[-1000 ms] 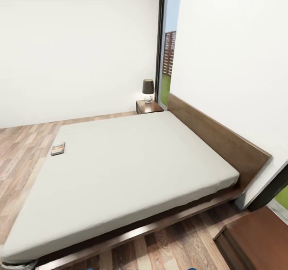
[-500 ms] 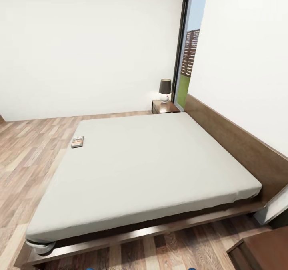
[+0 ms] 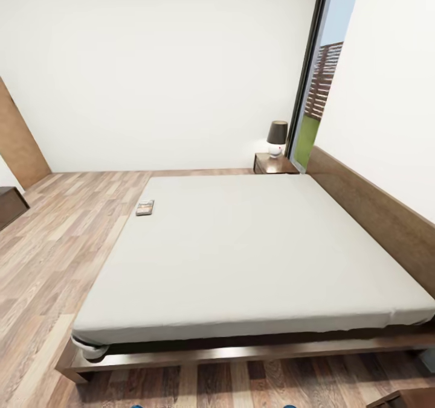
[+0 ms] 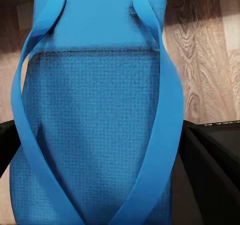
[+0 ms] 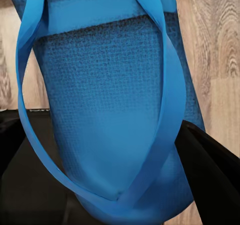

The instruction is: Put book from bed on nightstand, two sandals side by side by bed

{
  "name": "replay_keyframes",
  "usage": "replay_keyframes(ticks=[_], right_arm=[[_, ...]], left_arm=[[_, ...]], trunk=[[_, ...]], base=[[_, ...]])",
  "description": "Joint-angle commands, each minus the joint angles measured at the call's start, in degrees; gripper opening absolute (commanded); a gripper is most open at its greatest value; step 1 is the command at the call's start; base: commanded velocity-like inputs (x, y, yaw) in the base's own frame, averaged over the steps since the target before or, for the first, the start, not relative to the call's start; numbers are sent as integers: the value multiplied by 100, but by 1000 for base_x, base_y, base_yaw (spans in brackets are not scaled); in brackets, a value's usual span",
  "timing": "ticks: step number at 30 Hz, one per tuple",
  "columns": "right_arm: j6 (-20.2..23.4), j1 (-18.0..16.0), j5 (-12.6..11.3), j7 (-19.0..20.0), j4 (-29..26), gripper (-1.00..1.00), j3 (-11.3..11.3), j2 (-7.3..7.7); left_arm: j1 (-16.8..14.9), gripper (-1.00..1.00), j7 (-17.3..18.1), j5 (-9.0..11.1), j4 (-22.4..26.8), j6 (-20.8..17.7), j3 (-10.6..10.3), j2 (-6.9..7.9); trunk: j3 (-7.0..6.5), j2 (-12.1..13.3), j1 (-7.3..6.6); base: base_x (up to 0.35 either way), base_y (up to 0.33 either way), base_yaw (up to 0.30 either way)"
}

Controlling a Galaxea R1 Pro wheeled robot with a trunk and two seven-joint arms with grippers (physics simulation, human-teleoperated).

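Swinging leftward over the last second, the head camera has turned, so the whole room has slid to the right in its picture; the furniture itself has not moved. The large low bed [image 3: 254,245] with its pale grey-white mattress and dark brown wooden frame now lies squarely ahead, its side rail nearest the robot. More of the wood-plank floor [image 3: 60,245] to the left shows, and a slanted brown panel [image 3: 18,136] has come into sight against the white wall.

The small thin paperback book [image 3: 145,207] with its dark cover lies flat near the mattress's left edge, well apart from the small dark brown glossy nightstand [image 3: 275,164], which stands just beside the far corner of the headboard, bearing a lamp [image 3: 277,137] with a black shade and white base.

Each arm carries a flat bright blue flip-flop sandal. The left pincer [image 4: 120,185] is clenched on one sandal [image 4: 95,130], whose woven sole and straps hang between the dark fingers above the floor. The right pincer [image 5: 115,175] likewise grips the other sandal [image 5: 110,105].

As I judge it, the robot is lining up on the bed to find floor beside it where both sandals can go down side by side. The book is not yet moved.
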State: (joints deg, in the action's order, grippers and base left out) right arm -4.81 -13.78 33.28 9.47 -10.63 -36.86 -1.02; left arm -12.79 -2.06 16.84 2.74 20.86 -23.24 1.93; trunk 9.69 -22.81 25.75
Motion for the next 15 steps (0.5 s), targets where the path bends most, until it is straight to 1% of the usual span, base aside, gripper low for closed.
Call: replay_keyframes(ticks=[1, 15], right_arm=[[-11, -2, 35, 31, -9, -100, -49, -5], [-11, -2, 12, 31, -9, -100, -49, -9]], left_arm=[[-4, -100, -23, 30, -1, 15, -49, 0], [-4, -100, -23, 30, -2, 15, -49, 0]], trunk=[[9, -11, 3], [-41, -11, 3]], base=[[0, 0, 290], [0, 0, 281]])
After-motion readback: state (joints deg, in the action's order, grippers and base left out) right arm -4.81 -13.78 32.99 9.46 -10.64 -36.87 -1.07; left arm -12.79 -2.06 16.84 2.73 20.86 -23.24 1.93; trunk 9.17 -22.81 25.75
